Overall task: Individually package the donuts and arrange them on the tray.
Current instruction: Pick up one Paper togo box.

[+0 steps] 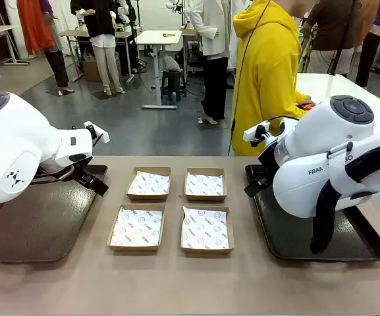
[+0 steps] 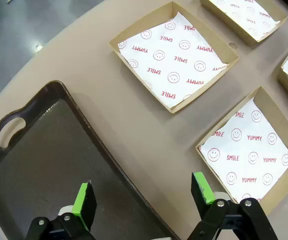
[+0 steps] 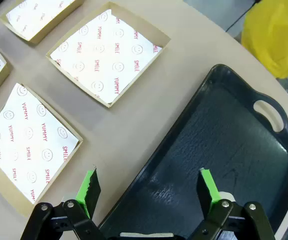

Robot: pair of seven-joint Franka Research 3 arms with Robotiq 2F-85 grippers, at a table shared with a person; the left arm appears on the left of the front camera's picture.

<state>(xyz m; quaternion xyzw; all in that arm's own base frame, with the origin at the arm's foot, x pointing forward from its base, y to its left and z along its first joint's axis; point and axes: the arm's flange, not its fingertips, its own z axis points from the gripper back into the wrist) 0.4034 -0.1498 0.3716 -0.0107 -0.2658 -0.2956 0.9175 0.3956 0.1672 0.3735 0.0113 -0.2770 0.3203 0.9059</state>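
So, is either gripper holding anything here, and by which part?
Nothing is held: the left gripper and the right gripper are both open and empty.

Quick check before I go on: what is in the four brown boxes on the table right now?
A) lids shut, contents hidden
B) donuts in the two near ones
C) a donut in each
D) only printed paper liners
D: each of the four boxes lies open with a printed paper liner in it and nothing on top.
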